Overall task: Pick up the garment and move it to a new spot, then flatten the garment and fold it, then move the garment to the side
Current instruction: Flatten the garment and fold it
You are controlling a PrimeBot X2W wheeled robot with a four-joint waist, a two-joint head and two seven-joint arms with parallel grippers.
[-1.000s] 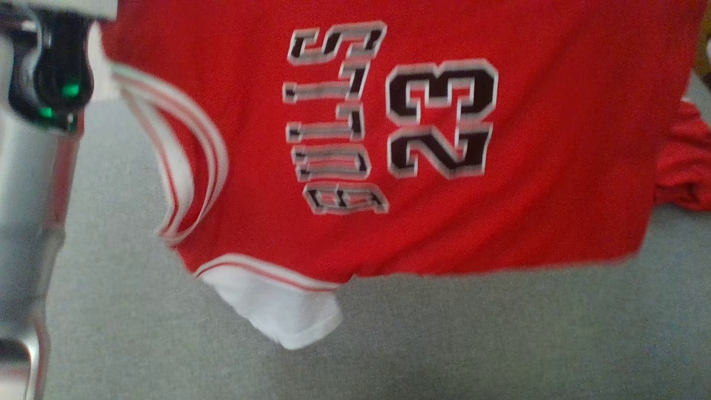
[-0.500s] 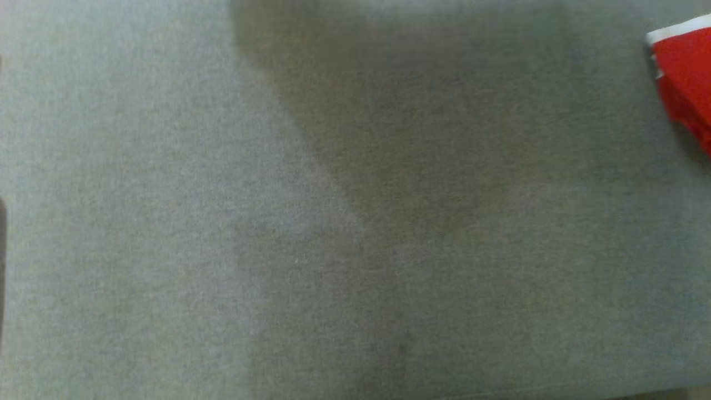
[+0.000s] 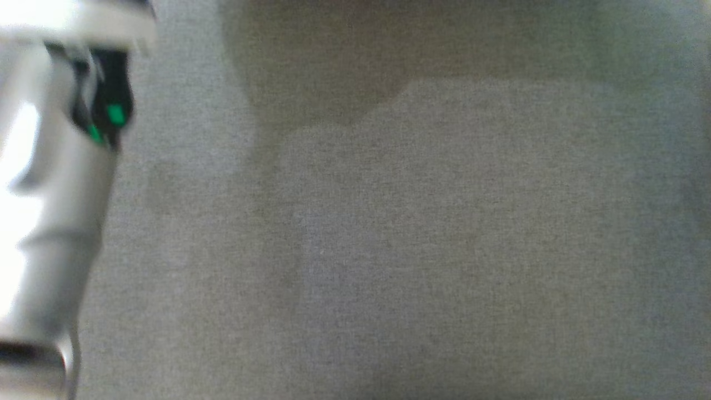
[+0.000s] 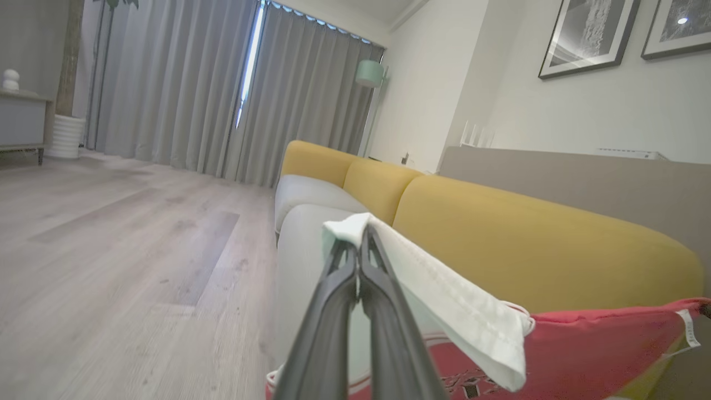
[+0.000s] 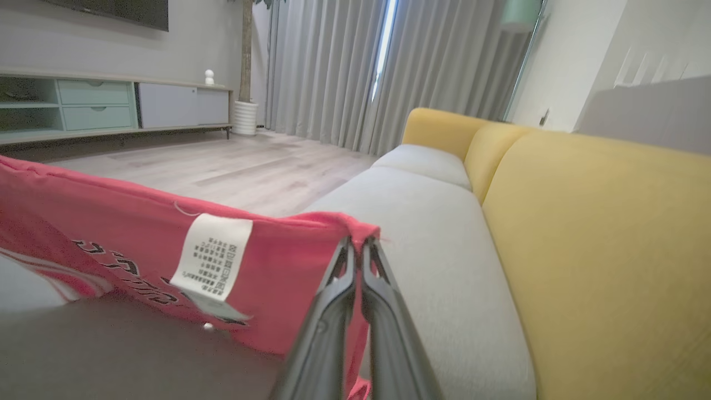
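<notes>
The garment is a red jersey with white trim and black lettering, held up off the grey sofa seat. In the left wrist view my left gripper is shut on its white sleeve, and the red cloth trails off to the right. In the right wrist view my right gripper is shut on a red corner of the garment. That cloth stretches left and carries a white care label. My pale left forearm stands at the head view's left edge.
The sofa has a yellow backrest and long grey seat cushions. A wooden floor lies beside it, with grey curtains, a low cabinet and a floor lamp further off. A shadow falls on the seat.
A second ago the jersey spread across the head view. Half a second ago only a red corner showed at the right edge; now it has left that view. The picture shifted and my left forearm returned.
</notes>
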